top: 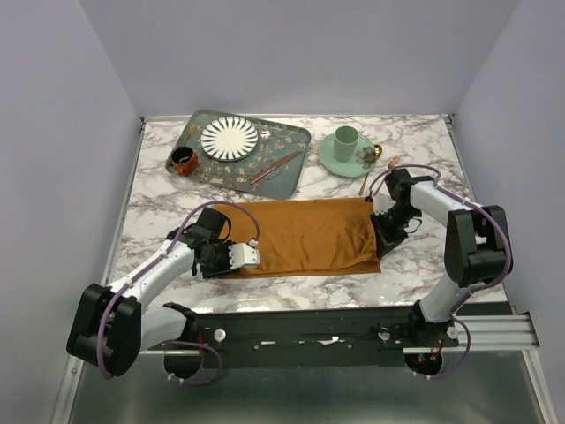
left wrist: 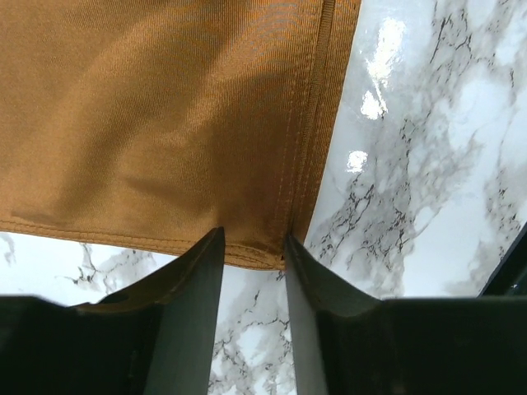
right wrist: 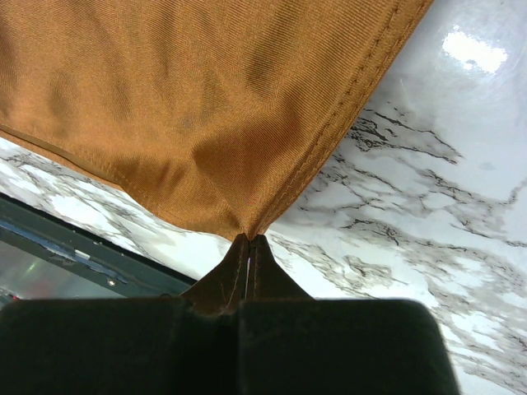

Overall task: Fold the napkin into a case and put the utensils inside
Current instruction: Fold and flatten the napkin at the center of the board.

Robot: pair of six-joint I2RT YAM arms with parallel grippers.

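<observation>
Napkin [top: 305, 237] flat nr front edge of table [top: 159, 208], R gripper [right wrist: 249, 240] pinched shut on its corner, L gripper [left wrist: 254, 239] jaws half-open astride other corner; I'd close L before lifting both evenly.

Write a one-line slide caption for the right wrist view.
Right gripper shut on one corner of the rust-orange napkin, pinching it over the marble table.

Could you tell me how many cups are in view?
2: an orange mug at the left end of the green tray, and a pale green cup on the saucer right of it.
</observation>
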